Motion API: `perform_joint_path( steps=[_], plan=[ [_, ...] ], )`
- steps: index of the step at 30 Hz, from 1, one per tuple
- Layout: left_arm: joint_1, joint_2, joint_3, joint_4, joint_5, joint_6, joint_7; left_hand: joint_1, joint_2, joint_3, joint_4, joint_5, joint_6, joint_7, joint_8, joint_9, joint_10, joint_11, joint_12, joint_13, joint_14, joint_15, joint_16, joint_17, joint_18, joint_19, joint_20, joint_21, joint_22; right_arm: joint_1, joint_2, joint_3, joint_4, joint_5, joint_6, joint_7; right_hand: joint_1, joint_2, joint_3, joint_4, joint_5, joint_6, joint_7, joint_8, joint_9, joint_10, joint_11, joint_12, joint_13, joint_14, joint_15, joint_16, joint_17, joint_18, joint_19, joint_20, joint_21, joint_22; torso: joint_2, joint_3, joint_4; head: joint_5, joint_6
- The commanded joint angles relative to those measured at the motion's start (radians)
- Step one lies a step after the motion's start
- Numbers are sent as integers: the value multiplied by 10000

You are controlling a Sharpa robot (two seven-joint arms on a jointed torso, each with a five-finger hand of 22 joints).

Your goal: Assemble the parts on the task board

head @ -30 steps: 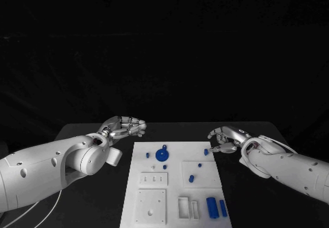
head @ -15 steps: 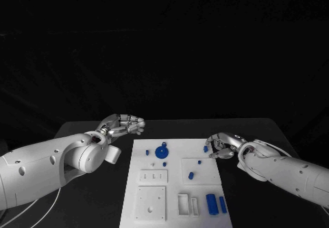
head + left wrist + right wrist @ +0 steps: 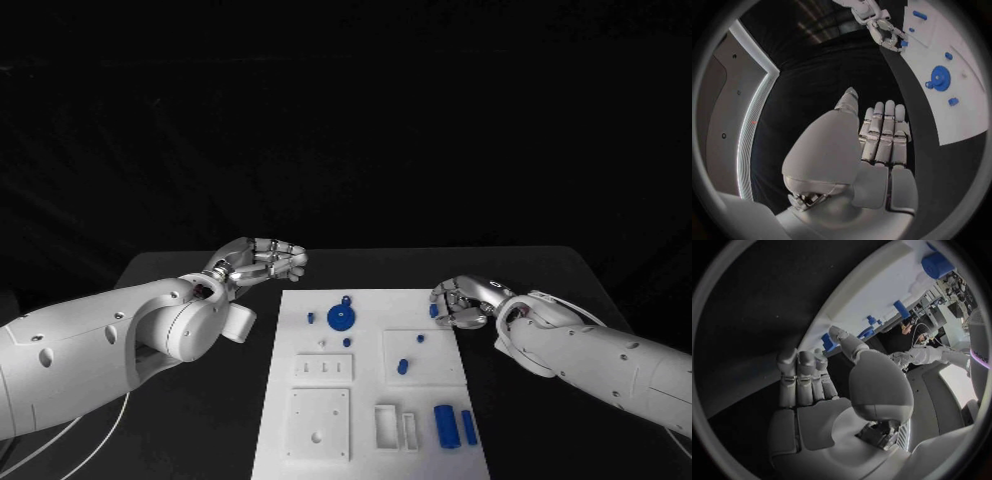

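The black table (image 3: 188, 275) carries the white task board (image 3: 368, 400) at its middle, its near edge cut off by the frame. The left hand (image 3: 263, 262) hovers off the board's 11 o'clock corner, fingers curled loosely, grasping nothing. The right hand (image 3: 464, 302) sits at the board's 2 o'clock edge, just beside a small blue peg (image 3: 433, 311); whether it touches the peg cannot be told. A blue gear (image 3: 340, 319) lies near 12 o'clock, 2 blue cylinders (image 3: 456, 427) near 5 o'clock.
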Motion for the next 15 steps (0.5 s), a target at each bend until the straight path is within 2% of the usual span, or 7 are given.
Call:
perform_joint_path(
  steps=[1,3,6,11,15],
  plan=[
    [8,-3,7,43,-54,156,101,68,27,-28,16,-1,-25,103,-38,-7,-63,16,-57,-14,56,8,-37,12,120,-56,43,-49,197,-7,29,0,-23,46,-20,-49,-48,89,262,98,-265,208,66,65,9,79,-2,61,-24,103,-12,11,21,1139,64,1,32,178,-13,-8,-10,2,-21],
    [8,-6,7,44,-66,158,98,68,28,-28,16,-1,-24,103,-38,-7,-63,16,-57,-14,56,8,-38,12,120,-56,43,-49,197,-7,44,0,-40,46,-35,-69,-78,117,375,137,-393,329,59,123,25,94,-10,74,-29,118,-19,17,28,1139,76,-4,43,183,-13,-11,-11,1,-27],
    [8,-8,7,37,-69,165,89,67,29,-28,16,-1,-25,103,-39,-7,-64,16,-57,-14,56,8,-39,13,120,-56,43,-50,197,-7,72,0,-77,46,-84,-95,-133,159,643,237,-864,707,11,301,77,127,-51,99,-44,144,-57,23,40,1139,101,-20,69,189,-18,-4,-16,2,-28],
    [8,-13,7,39,-77,172,85,67,28,-28,15,-1,-24,103,-39,-7,-64,16,-57,-14,56,8,-41,14,120,-57,43,-50,197,-7,109,0,-87,38,-74,-111,-214,184,932,292,-1189,1134,-151,492,141,161,-205,109,-69,165,-204,15,55,1139,120,-40,105,196,-21,-4,-13,0,-33],
    [8,-22,7,45,-86,170,76,67,27,-28,14,-1,-24,103,-40,-7,-65,16,-57,-14,56,8,-43,15,120,-58,43,-51,197,-7,140,0,-71,4,-86,-127,-266,183,1006,270,-1300,1271,-207,543,159,182,-260,112,-82,176,-257,11,64,1139,131,-53,127,197,-16,-2,-14,18,-37]
  ],
)
